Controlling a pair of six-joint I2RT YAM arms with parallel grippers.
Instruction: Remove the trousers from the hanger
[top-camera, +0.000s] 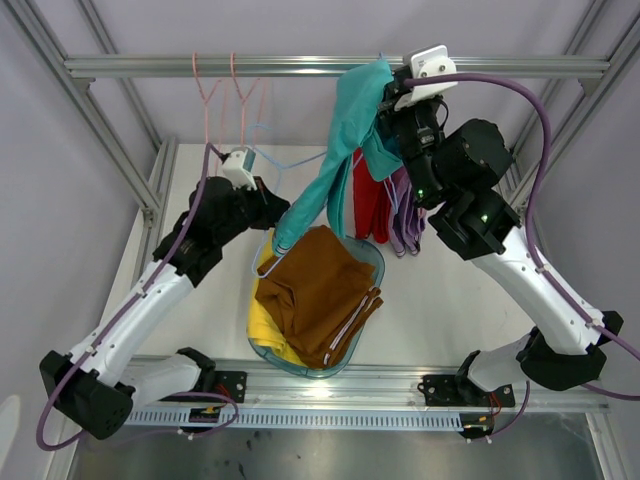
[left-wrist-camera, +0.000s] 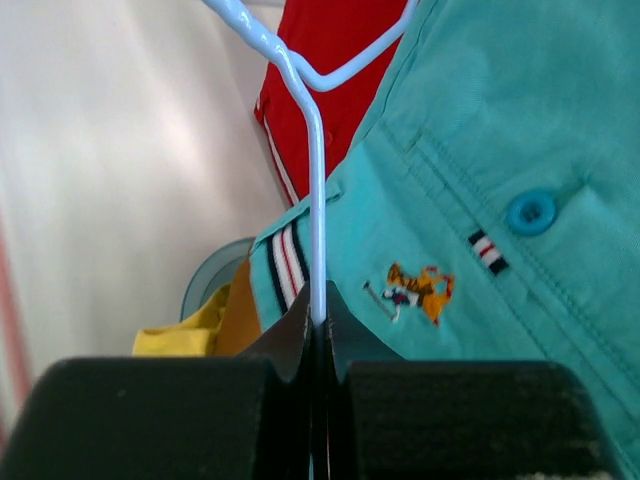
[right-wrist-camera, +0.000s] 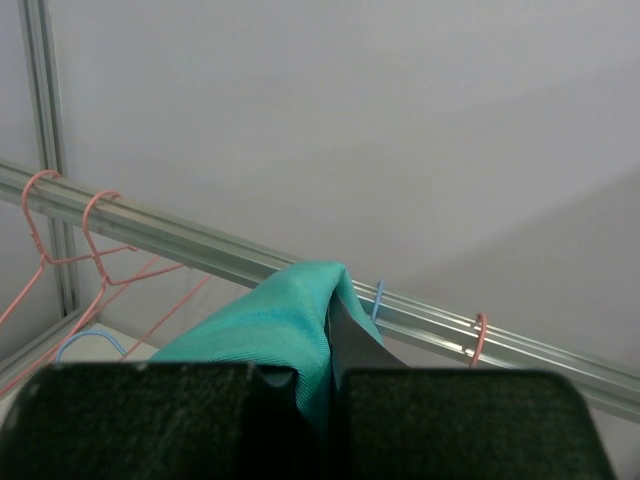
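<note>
The teal trousers (top-camera: 345, 140) hang from my right gripper (top-camera: 392, 92), which is shut on their top fold (right-wrist-camera: 290, 310) high near the rail. My left gripper (top-camera: 268, 200) is shut on the wire of a light blue hanger (left-wrist-camera: 316, 200), with the teal trousers (left-wrist-camera: 500, 150) right beside it. The red trousers (top-camera: 368, 195) and lilac trousers (top-camera: 405, 215) hang behind the teal pair. The brown trousers (top-camera: 318, 290) lie over the yellow trousers (top-camera: 262, 325) in the basin.
A clear bluish basin (top-camera: 372, 262) sits mid-table holding the dropped trousers. Empty pink hangers (top-camera: 215, 95) hang on the overhead rail (top-camera: 250, 66) at the left. Frame posts stand at both sides.
</note>
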